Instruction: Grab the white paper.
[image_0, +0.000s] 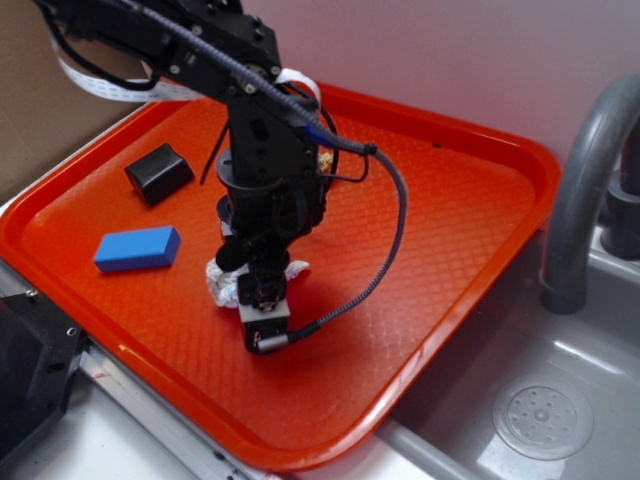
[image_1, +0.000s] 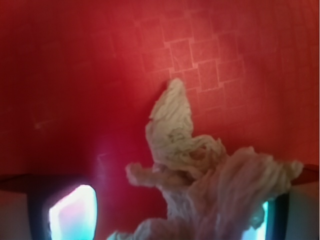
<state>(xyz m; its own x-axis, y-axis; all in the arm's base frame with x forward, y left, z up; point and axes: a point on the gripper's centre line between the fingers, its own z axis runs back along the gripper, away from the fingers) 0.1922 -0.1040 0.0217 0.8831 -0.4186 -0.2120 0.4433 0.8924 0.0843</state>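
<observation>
The white paper (image_0: 222, 284) is a crumpled wad on the orange tray (image_0: 450, 200), near its middle front. My gripper (image_0: 255, 283) is lowered straight over it, and the arm hides most of the wad. In the wrist view the paper (image_1: 200, 165) lies between my two fingers, close against the right one. The gripper (image_1: 170, 215) is open, with its jaws wide apart on either side of the paper, low over the tray.
A blue block (image_0: 137, 249) lies left of the gripper and a black block (image_0: 159, 172) behind it. A small tan thing (image_0: 326, 158) peeks out behind the arm. A grey sink (image_0: 540, 410) and faucet (image_0: 580, 190) stand to the right.
</observation>
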